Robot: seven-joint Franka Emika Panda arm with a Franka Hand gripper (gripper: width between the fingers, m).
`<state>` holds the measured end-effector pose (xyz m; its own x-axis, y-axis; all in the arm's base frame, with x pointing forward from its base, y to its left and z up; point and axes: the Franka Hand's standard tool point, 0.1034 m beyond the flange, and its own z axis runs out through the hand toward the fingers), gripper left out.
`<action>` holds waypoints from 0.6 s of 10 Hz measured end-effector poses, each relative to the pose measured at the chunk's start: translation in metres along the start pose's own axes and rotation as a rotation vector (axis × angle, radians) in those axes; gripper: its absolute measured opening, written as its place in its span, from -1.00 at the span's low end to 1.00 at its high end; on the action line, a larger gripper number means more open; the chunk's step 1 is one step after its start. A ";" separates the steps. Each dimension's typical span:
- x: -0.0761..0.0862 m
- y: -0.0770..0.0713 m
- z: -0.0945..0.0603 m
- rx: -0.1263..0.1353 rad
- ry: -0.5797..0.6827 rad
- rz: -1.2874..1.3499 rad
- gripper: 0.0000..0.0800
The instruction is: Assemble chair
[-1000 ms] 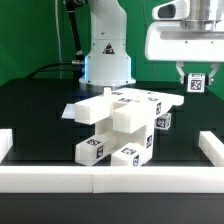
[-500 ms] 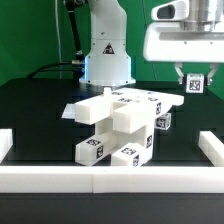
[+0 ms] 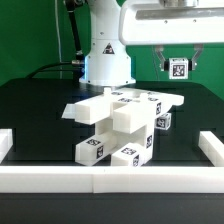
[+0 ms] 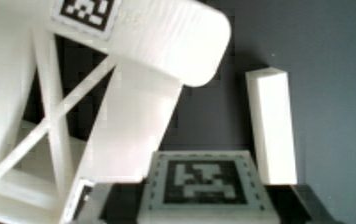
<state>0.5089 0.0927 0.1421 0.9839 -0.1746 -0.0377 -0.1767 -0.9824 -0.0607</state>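
The partly joined chair (image 3: pixel 115 125) stands mid-table: a flat slab on top, with tagged bars and blocks stacked under it. My gripper (image 3: pixel 178 63) hangs high above the table, beyond the chair's end at the exterior view's right. It is shut on a small white tagged block (image 3: pixel 179 70). In the wrist view the same block (image 4: pixel 207 182) sits between my black fingers (image 4: pixel 122 202). Large white chair pieces (image 4: pixel 130 90) lie below it, one with a tag.
The robot base (image 3: pixel 107 50) stands behind the chair. A long low white border rail (image 3: pixel 110 181) runs along the front, with short rail pieces at both sides (image 3: pixel 212 146). A narrow white bar (image 4: pixel 269 120) lies on the black table in the wrist view.
My gripper has moved up and toward the exterior view's left with the small tagged block still in it. The chair pieces on the table have not moved.
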 end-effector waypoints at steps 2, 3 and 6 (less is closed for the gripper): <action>0.001 0.002 0.000 -0.001 0.000 -0.005 -0.29; 0.008 0.014 0.002 -0.007 0.001 -0.054 -0.29; 0.044 0.040 -0.002 -0.023 0.032 -0.154 -0.29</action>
<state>0.5447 0.0454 0.1401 0.9997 -0.0238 0.0024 -0.0237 -0.9989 -0.0403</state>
